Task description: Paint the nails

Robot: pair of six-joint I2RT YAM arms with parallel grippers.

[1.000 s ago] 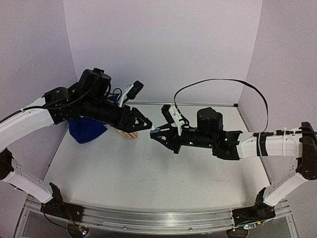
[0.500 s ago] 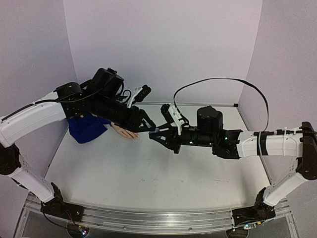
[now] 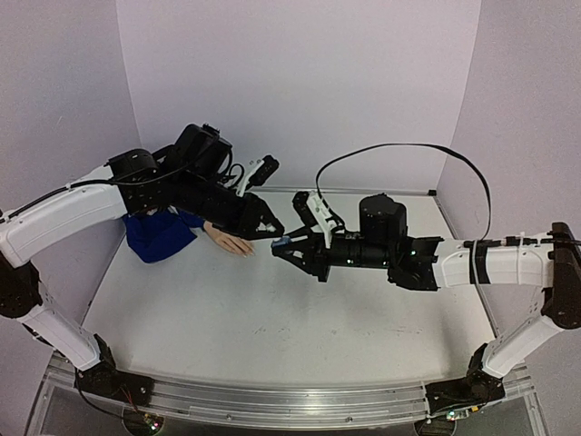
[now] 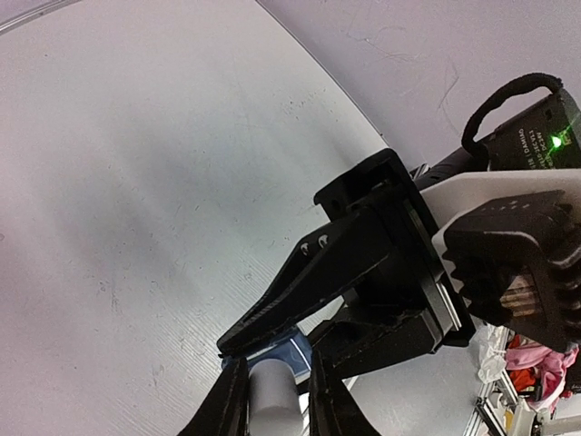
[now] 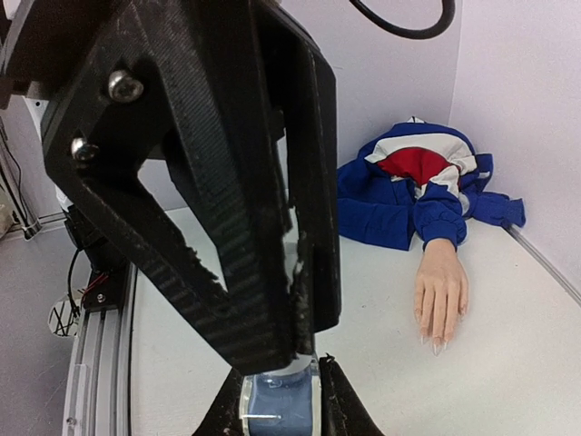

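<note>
Nails (image 5: 435,346): tiny tips on a peach mannequin hand (image 5: 440,292) that lies palm-down on the table (image 3: 272,327), at the back left, fingers pointing toward the middle of the table.
Sleeve (image 5: 413,186): soft cloth in blue, red and white, bunched against the back-left corner; the hand sticks out of it.
Right gripper (image 3: 283,243): fingers drawn in tight on the blue base of a small bottle (image 5: 277,407), held above the table near mid-field.
Left gripper (image 4: 275,409): fingers narrowed on either side of the bottle's white cap (image 4: 272,395), meeting it from the opposite side, tip to tip with the right gripper.
In the way: the left arm's black wrist hangs over the sleeve and just above the hand in the top view. In the right wrist view the left gripper's body fills the upper left of the frame, with the hand showing past it.
Gap: the bottle is near the hand's fingertips but apart from them, to their right.
Cable (image 3: 399,148): a black loop arches above the right arm.
Edges: pale walls (image 3: 300,91) on the left, back and right; a metal rail (image 3: 272,404) along the near edge.
Open room: bare matt white tabletop, faintly scuffed, across the near half and the right.
Shapes: both grippers are black, ribbed plastic and taper to thin tips.
</note>
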